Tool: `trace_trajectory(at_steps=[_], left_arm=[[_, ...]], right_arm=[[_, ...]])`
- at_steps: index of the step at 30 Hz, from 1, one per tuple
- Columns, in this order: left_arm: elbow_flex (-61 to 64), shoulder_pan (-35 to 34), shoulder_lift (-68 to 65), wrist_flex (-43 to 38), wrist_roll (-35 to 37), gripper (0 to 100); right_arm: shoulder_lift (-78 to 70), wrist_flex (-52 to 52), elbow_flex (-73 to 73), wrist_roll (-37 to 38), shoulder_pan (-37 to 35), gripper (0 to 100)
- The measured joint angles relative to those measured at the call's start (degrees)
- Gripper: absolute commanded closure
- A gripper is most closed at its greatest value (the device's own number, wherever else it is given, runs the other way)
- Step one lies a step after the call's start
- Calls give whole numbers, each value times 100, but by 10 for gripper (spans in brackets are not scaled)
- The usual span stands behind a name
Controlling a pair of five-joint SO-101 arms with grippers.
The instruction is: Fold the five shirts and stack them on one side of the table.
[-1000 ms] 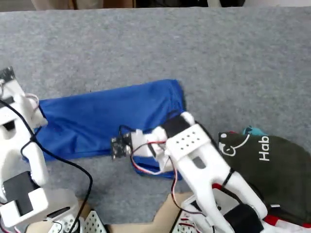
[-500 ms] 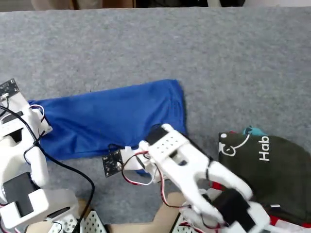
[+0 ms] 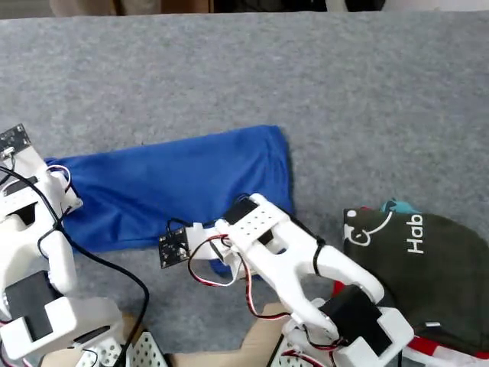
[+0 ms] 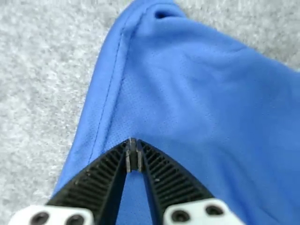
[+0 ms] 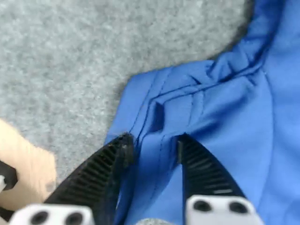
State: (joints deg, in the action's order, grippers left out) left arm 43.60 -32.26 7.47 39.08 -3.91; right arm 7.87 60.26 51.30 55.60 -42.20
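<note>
Shirt in blue lies lengthwise across the middle of the table, already narrowed to a band, with a dark pile near its right end. The left gripper is clenched tip to tip at the left end and appears to press down on the cloth. The right gripper is spread, straddling the bunched hem at the near right corner. It should probably bite past the seam, catching every layer, before the right end lifts.
</note>
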Motion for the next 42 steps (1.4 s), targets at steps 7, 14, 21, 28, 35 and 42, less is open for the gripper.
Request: trace_trajectory(at_steps=[7,14,21,28,35,42], left_arm=[[0,0,0,-35,18,981],[0,0,0,-35,18,981],[0,-97,0,-35,18,981],[0,-97,0,-35,18,981],[0,-97,0,-44,18,981],[0,-97,0,-44,18,981]], right_arm=[[-9,0,0,0,0,867],[-88,-9,-9,0,-9,984],[-343,18,-246,0,158,995],[-589,607,-1196,-18,993,995],[-1354,1960,-3455,-44,1029,995],[-3349,3262,-6251,202,1029,995]])
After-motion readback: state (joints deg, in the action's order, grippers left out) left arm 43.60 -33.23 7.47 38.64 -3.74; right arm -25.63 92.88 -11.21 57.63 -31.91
